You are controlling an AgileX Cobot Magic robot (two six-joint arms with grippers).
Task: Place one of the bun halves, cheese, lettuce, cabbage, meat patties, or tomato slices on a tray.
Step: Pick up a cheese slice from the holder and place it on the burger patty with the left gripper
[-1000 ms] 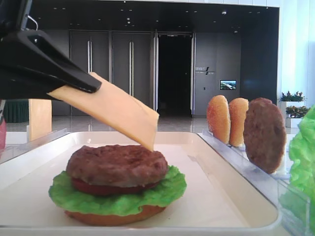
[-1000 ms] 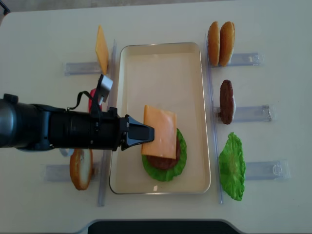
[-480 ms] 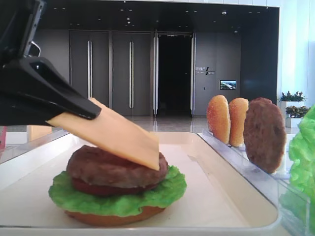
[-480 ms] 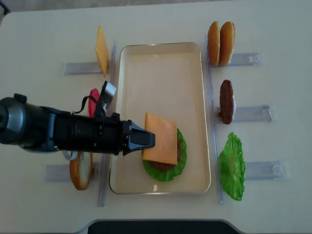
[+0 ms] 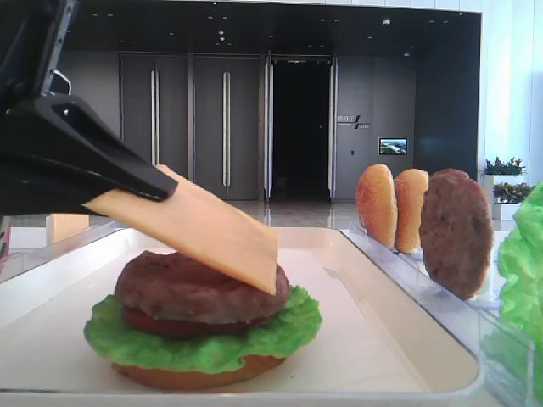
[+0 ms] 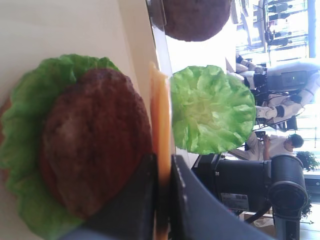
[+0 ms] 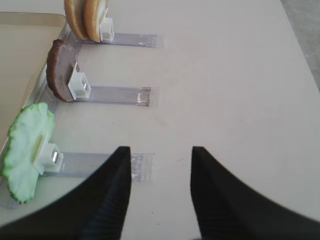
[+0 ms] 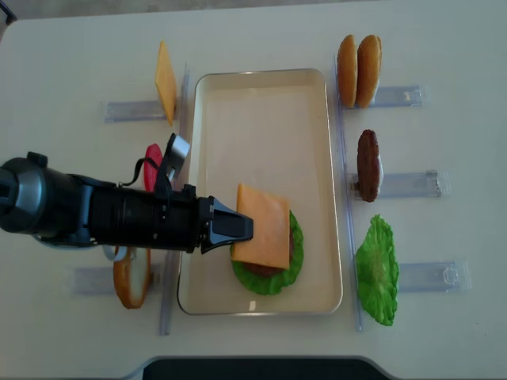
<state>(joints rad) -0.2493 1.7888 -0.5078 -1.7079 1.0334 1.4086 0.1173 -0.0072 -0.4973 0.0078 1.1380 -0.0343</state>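
My left gripper point(image 8: 238, 228) is shut on one edge of a flat yellow-orange cheese point(image 8: 263, 227) slice. The slice slopes down over the stack on the cream tray point(image 8: 261, 103), and its low corner meets the meat patty point(image 5: 195, 292). Under the patty lie a tomato slice, ruffled lettuce point(image 5: 288, 326) and a bun half point(image 5: 195, 373). The left wrist view shows the cheese point(image 6: 160, 125) edge-on between the closed jaws, beside the patty point(image 6: 95, 140). My right gripper point(image 7: 160, 152) is open over bare table with nothing between its fingers.
Clear racks flank the tray. On the right they hold two bun halves point(image 8: 358, 70), a patty point(image 8: 367, 165) and a lettuce leaf point(image 8: 377, 269). On the left are a cheese slice point(image 8: 165, 81), a tomato slice point(image 8: 152, 162) and a bun half point(image 8: 131, 275).
The left gripper came down with the cheese, whose low corner hung above the patty a second ago and now rests on it. Little moved in the last half second.
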